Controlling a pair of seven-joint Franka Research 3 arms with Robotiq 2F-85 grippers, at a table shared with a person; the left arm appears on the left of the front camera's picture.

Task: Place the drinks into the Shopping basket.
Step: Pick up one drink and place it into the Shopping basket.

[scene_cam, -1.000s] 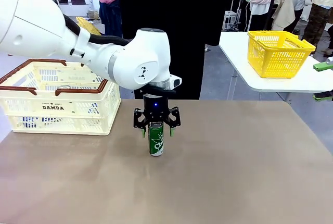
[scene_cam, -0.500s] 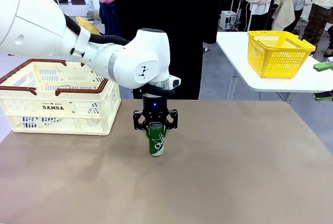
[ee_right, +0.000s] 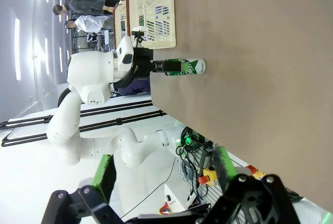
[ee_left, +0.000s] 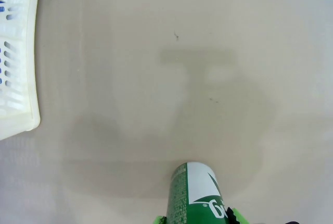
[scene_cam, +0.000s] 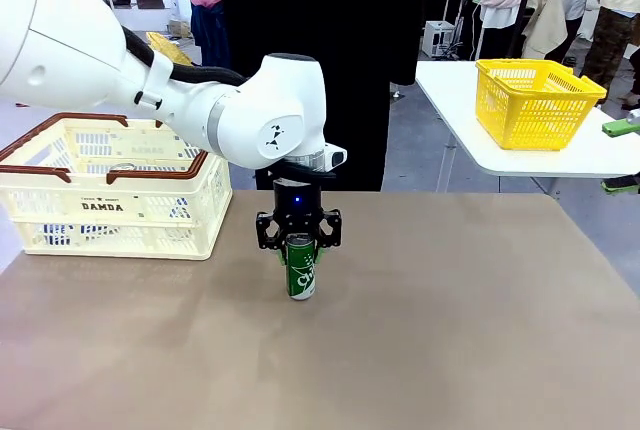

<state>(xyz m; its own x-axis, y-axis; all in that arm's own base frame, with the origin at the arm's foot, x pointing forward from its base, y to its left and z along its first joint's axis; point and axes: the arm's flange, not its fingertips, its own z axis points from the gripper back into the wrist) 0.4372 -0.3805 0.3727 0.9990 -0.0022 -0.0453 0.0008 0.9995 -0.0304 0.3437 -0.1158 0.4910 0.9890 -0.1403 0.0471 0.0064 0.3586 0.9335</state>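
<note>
From the front, the left gripper point(scene_cam: 298, 246) clenched a green can point(scene_cam: 301, 274) upright mid-desk; the Shopping basket point(scene_cam: 112, 205) sat at the desk's left edge, contents unclear. Right wrist: right gripper point(ee_right: 162, 174) gaped empty.

Front faces across table point(scene_cam: 450, 350); wrists look down, sideways; all share can point(scene_cam: 300, 268)

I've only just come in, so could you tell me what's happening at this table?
The robot's left gripper has closed on the top of a green drink can standing upright mid-table. The cream Shopping basket waits off to the left, apart from the can. The right gripper is open, holds nothing and is well clear of the can. A person in black stands at the far side.
</note>
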